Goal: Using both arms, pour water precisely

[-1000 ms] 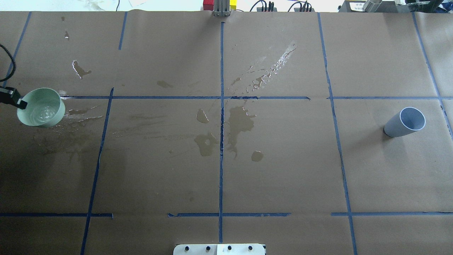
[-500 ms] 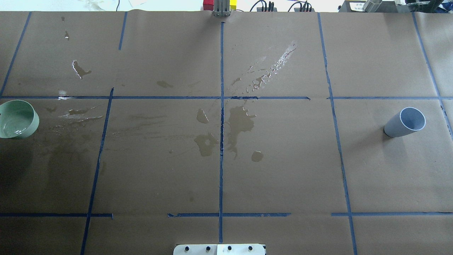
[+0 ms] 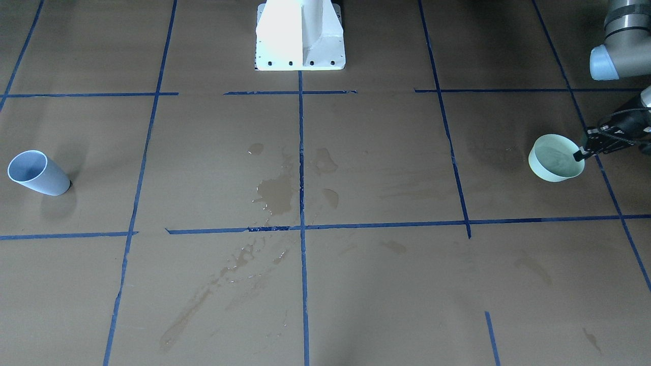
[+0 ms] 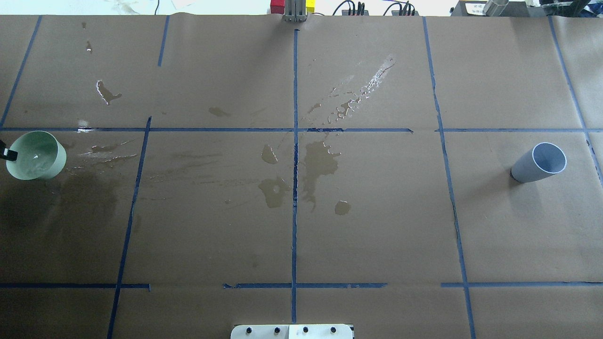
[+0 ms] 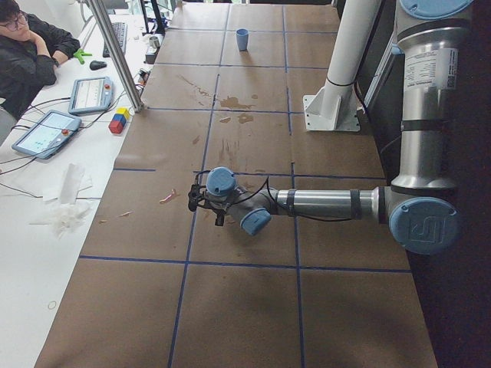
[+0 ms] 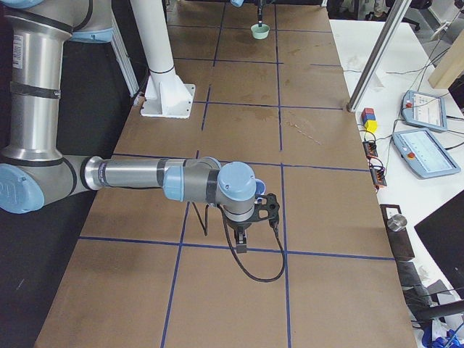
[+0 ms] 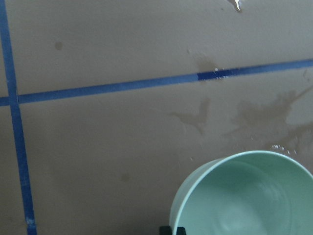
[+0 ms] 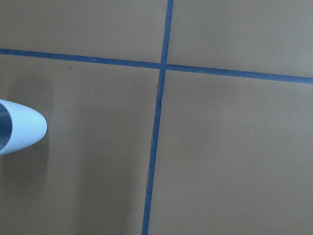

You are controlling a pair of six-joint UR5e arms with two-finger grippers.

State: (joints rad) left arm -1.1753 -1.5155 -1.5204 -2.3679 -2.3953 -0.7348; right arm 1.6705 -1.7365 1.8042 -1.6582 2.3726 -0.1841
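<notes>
Step judged: transport. The left gripper (image 3: 579, 154) pinches the bowl (image 3: 552, 163) rim; water (image 7: 244, 210) inside, bowl well apart from cup (image 4: 537, 164) across bench (image 4: 377, 221). The right gripper (image 6: 243, 235) is near cup; opening cannot tell. Next likely: set bowl down, release.

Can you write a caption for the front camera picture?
Left gripper pinches the green bowl by its rim; the blue cup stands across the table.
</notes>
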